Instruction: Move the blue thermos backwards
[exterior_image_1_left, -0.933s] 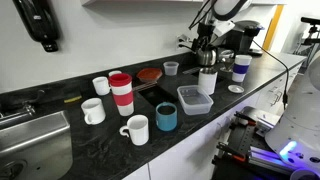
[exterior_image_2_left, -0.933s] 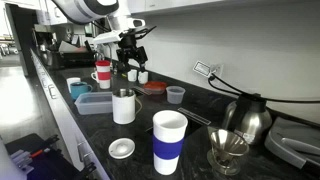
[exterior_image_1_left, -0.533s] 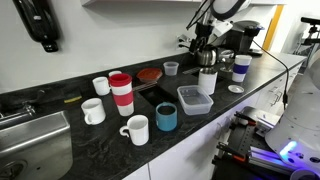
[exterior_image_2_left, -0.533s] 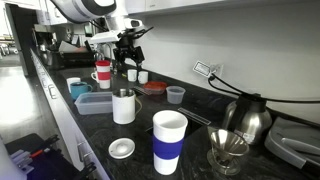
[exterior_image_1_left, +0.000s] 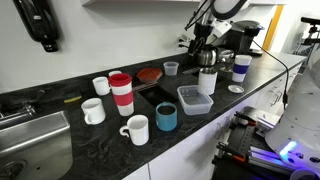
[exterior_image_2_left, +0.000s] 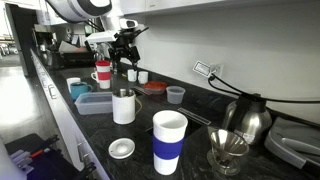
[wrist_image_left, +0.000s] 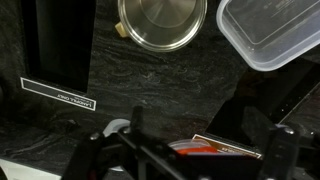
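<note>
The blue thermos (exterior_image_1_left: 166, 118) is a short teal cup standing near the counter's front edge, between a white mug (exterior_image_1_left: 137, 129) and a clear plastic container (exterior_image_1_left: 194, 98). It also shows in an exterior view (exterior_image_2_left: 78, 90), partly hidden behind the container. My gripper (exterior_image_1_left: 204, 44) (exterior_image_2_left: 123, 58) hangs well above the counter near a steel pitcher (exterior_image_1_left: 207, 80), far from the thermos. In the wrist view the gripper (wrist_image_left: 195, 150) is open and empty, looking down on the steel pitcher (wrist_image_left: 160, 22) and the container (wrist_image_left: 275, 30). The thermos is out of the wrist view.
A red-and-white tumbler (exterior_image_1_left: 121, 93), two more white mugs (exterior_image_1_left: 92, 111), a red plate (exterior_image_1_left: 150, 74) and a small grey cup (exterior_image_1_left: 171, 69) stand behind the thermos. A white tumbler with a blue band (exterior_image_2_left: 169, 140), a kettle (exterior_image_2_left: 247, 118) and a sink (exterior_image_1_left: 30, 140) are also on the counter.
The gripper has shifted slightly sideways above the counter. The objects have not moved.
</note>
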